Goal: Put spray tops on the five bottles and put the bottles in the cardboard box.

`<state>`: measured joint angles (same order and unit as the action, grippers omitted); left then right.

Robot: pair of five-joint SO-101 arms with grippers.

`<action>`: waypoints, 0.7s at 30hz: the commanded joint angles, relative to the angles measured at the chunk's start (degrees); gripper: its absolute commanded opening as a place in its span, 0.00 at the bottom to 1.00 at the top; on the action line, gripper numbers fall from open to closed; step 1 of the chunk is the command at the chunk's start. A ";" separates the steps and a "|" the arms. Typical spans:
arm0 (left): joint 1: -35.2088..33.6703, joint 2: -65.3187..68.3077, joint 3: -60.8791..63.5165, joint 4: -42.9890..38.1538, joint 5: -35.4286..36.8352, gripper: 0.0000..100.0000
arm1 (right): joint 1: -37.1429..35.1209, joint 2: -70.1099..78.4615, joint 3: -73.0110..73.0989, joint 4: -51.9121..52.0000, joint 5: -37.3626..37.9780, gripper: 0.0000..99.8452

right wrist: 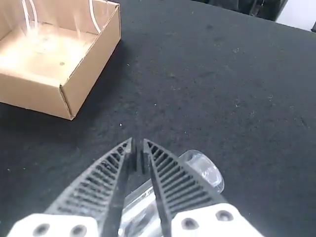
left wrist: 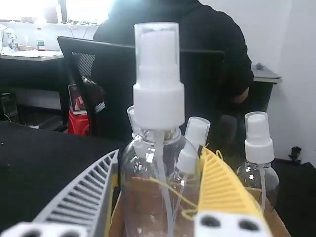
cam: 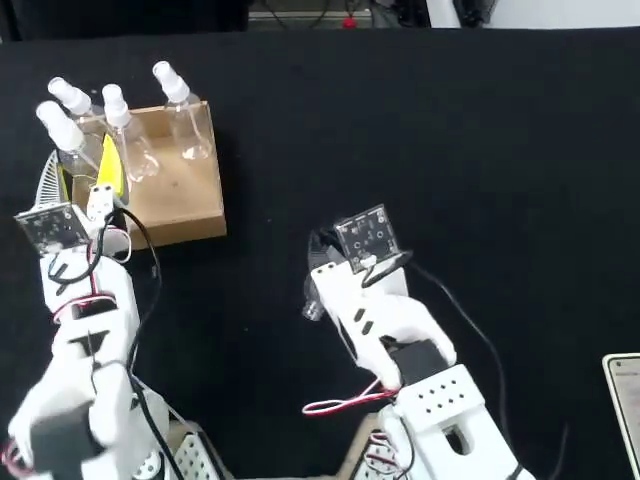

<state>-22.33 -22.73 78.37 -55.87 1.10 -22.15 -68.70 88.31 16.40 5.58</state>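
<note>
High view: cardboard box (cam: 190, 215) in upper left of frame, three capped bottles (cam: 185, 135) standing inside. Left hand (left wrist: 160, 153) clenched on fourth bottle (left wrist: 153, 192), spray top (left wrist: 158, 74) fitted, at box's left edge. Right hand (right wrist: 137, 144) at frame centre, fingers nearly closed with nothing between, over clear bottle (right wrist: 201, 170) lying on black desk (cam: 450, 130).

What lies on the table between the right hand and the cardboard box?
Nothing: the stretch of black table between the right hand and the cardboard box is bare, as the right wrist view shows.
</note>
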 commanded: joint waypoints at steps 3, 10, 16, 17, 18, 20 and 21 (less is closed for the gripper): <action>-1.54 12.13 -5.14 -12.22 0.09 0.13 | -0.26 -1.19 -0.31 -1.49 0.09 0.01; -5.67 21.54 -11.30 -12.66 0.09 0.13 | -0.26 -1.19 -0.31 -1.49 0.09 0.01; -5.58 22.95 -11.12 -12.66 0.09 0.13 | -0.26 -1.19 -0.31 -1.49 0.18 0.01; -5.49 22.95 -11.12 -12.66 0.09 0.13 | -0.26 -1.19 -0.31 -1.49 0.18 0.01; -5.41 22.95 -11.12 -12.66 0.09 0.13 | -0.26 -1.19 -0.31 -1.49 0.18 0.01; -5.41 23.38 -11.38 -12.66 0.09 0.13 | -0.26 -1.19 -0.31 -1.49 0.18 0.01; -5.41 23.47 -11.38 -12.48 0.09 0.13 | -0.26 -1.19 -0.31 -1.49 0.18 0.01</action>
<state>-27.25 0.75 69.85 -67.21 1.45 -22.15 -68.70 88.31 16.40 5.58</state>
